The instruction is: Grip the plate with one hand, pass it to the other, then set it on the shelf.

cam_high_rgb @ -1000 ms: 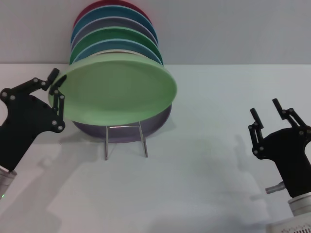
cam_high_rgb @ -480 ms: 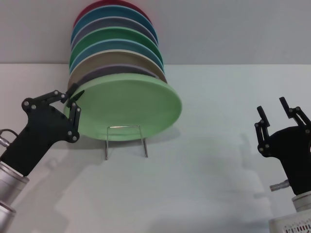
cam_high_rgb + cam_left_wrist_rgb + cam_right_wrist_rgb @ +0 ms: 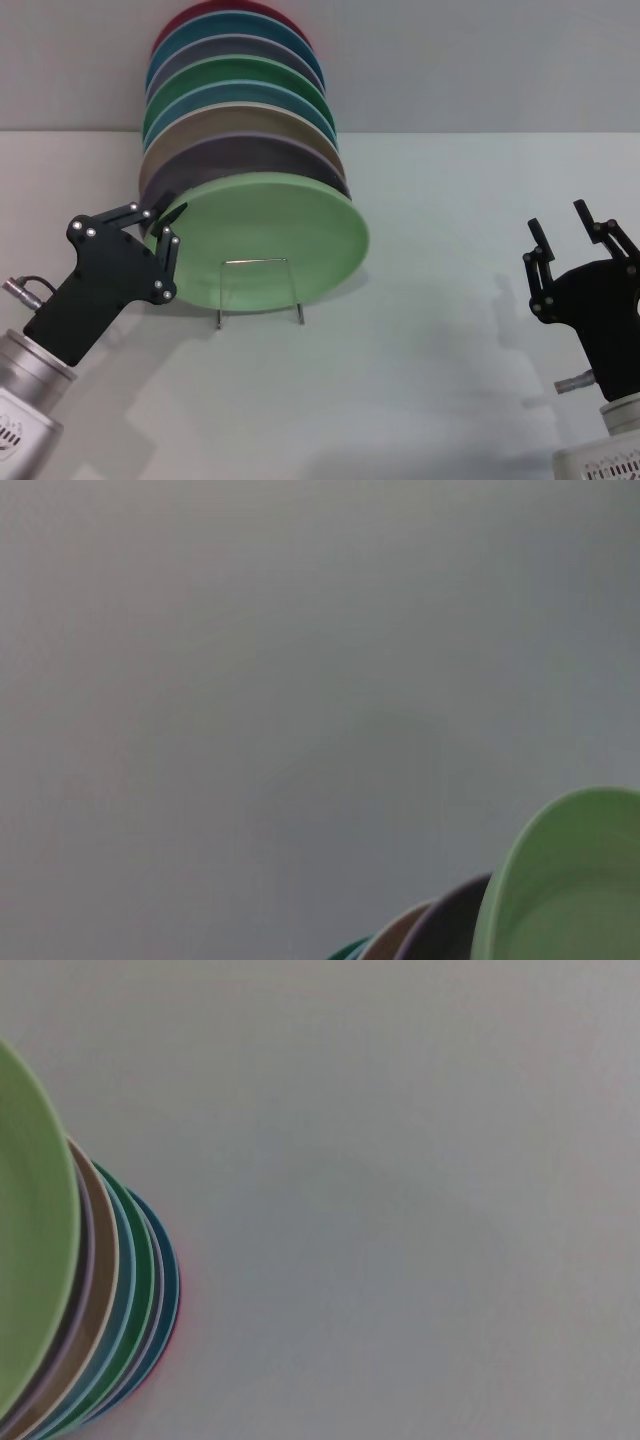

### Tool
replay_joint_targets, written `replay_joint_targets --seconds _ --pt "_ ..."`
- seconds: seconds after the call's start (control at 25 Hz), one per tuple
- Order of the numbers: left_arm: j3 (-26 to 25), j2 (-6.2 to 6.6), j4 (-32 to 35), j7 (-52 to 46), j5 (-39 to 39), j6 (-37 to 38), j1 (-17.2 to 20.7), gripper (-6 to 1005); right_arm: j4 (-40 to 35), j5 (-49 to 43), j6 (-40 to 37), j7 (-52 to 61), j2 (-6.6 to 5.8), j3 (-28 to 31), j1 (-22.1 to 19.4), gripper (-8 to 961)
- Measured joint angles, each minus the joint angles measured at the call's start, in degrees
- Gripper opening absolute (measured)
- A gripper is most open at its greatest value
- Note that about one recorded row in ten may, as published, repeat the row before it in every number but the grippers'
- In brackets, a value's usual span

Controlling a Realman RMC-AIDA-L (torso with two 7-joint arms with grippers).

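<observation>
Plate (image 3: 265,240) leans at the front of the plate stack (image 3: 240,110), over the shelf (image 3: 258,289); left gripper (image 3: 160,222) clamped on its left rim. Right gripper (image 3: 567,235) spread apart, empty, well right. Both wrist views show the stack edge-on behind the plate (image 3: 30,1230).

The pale green plate (image 3: 270,243) leans at the front of the row of coloured plates (image 3: 238,95), just behind the shelf's front wire. The left gripper (image 3: 165,222) pinches the plate's left rim. The right gripper (image 3: 565,233) hangs with fingers spread, well off to the plate's right over the white table (image 3: 420,380).
</observation>
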Motion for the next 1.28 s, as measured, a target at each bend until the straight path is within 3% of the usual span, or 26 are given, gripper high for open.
replay_joint_targets --seconds 0.44,0.72,0.76,0.88,1.04,1.28 --pt "-2.11 0.26 -0.51 0.32 -0.31 2.86 2.59 185 -0.04 0.05 0.18 0.06 0.00 0.44 0.30 406" --pt "-3.11 0.35 -1.22 -0.39 -0.32 14.28 7.63 462 -1.00 3.97 0.60 2.16 -0.08 1.41 1.92 406" --pt "-4.83 0.31 -2.53 -2.85 -0.31 17.33 9.74 493 -2.21 5.35 0.62 5.47 -0.09 1.41 2.67 407" --pt "-8.02 0.31 -3.58 -7.72 -0.38 18.36 11.34 555 -3.16 6.18 0.44 8.77 -0.09 1.41 3.09 407" --pt "-16.60 0.21 -3.45 -26.95 -0.34 14.99 12.76 557 -4.46 6.22 -2.44 17.80 -0.23 1.22 3.37 407" --pt "-18.70 0.12 -4.04 -35.94 -0.39 8.06 12.70 559 -5.95 6.18 -7.64 26.89 -0.28 0.80 3.40 408"
